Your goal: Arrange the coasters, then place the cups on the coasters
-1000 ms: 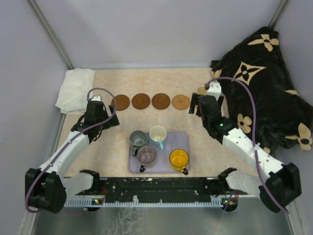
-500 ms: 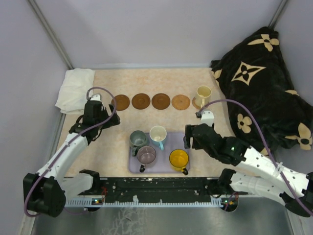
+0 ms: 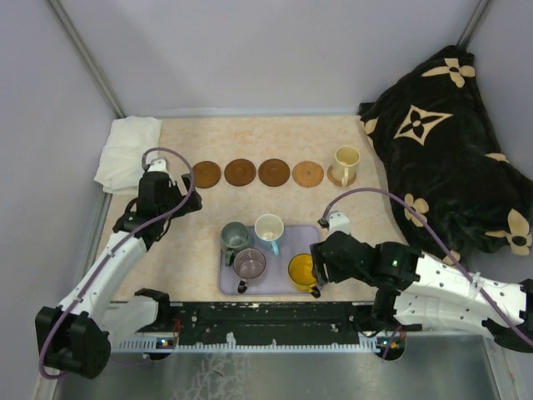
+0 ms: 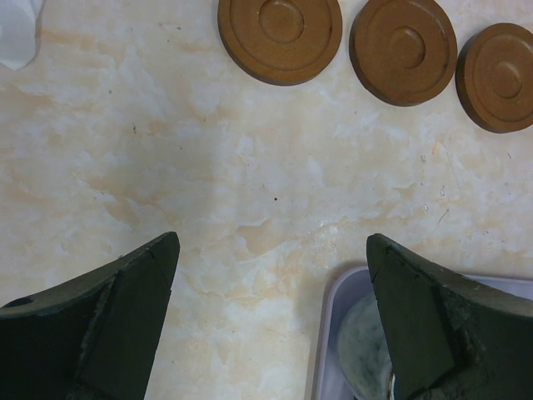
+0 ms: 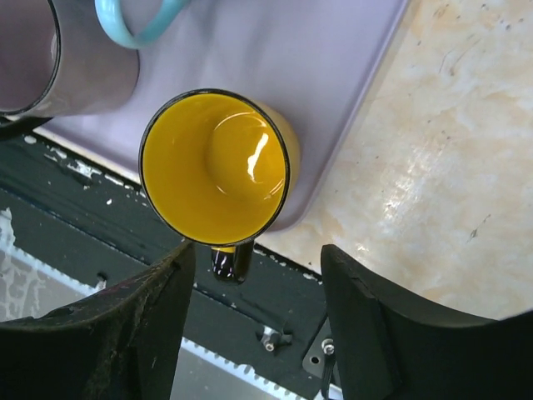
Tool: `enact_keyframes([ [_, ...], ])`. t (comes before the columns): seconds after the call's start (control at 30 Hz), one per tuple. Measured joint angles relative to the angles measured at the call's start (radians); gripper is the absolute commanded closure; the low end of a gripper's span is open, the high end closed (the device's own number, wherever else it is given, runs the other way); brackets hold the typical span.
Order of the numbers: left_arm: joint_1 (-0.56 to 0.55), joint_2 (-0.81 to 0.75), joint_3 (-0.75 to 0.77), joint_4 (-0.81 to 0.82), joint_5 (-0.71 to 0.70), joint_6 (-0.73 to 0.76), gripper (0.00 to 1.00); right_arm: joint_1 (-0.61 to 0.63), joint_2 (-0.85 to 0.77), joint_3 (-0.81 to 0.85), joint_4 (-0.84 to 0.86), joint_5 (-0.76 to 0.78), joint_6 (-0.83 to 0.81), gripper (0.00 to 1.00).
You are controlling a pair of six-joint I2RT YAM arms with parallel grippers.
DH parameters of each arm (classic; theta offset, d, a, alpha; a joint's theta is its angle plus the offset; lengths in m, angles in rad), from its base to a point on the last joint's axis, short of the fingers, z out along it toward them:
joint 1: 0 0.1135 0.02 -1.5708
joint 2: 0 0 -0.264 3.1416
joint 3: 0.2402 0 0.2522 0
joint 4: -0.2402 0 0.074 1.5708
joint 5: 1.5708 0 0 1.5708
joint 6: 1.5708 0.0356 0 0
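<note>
Four brown coasters [image 3: 256, 172] lie in a row at the back. A fifth one [image 3: 332, 179] sits under the cream cup [image 3: 345, 161]. On the lavender tray [image 3: 279, 287] stand the grey-green cup [image 3: 234, 237], the white cup [image 3: 269, 227], the mauve cup [image 3: 249, 264] and the yellow cup [image 3: 302, 271]. My right gripper [image 5: 258, 279] is open, its fingers still above and short of the yellow cup's [image 5: 215, 167] dark handle [image 5: 231, 260] without touching it. My left gripper [image 4: 271, 321] hangs open over bare table between three coasters [image 4: 281, 33] and the tray's corner [image 4: 329, 333].
A white cloth [image 3: 129, 150] lies at the back left. A black flower-patterned blanket [image 3: 441, 142] fills the right side. The black base rail [image 3: 266, 321] runs just below the tray's near edge, and grey walls close in the table.
My right arm has swung from the cream cup at the back right down to the yellow cup on the tray, and its jaws have narrowed. The left arm shifted only slightly.
</note>
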Motion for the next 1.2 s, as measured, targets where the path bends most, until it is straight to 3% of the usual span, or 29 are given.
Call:
enact_keyframes([
  [0.43, 0.0, -0.008, 0.0, 0.0, -0.027, 0.001, 0.0, 0.076, 0.072, -0.038, 0.05, -0.105, 0.045, 0.37],
  [0.7, 0.0, -0.002, 0.0, 0.0, -0.026, 0.0, 0.0, 0.207, 0.23, -0.042, 0.06, -0.072, 0.104, 0.37],
  [1.2, 0.0, -0.002, 0.0, 0.0, -0.012, 0.0, 0.0, 0.218, 0.307, -0.042, 0.042, 0.023, 0.201, 0.46],
])
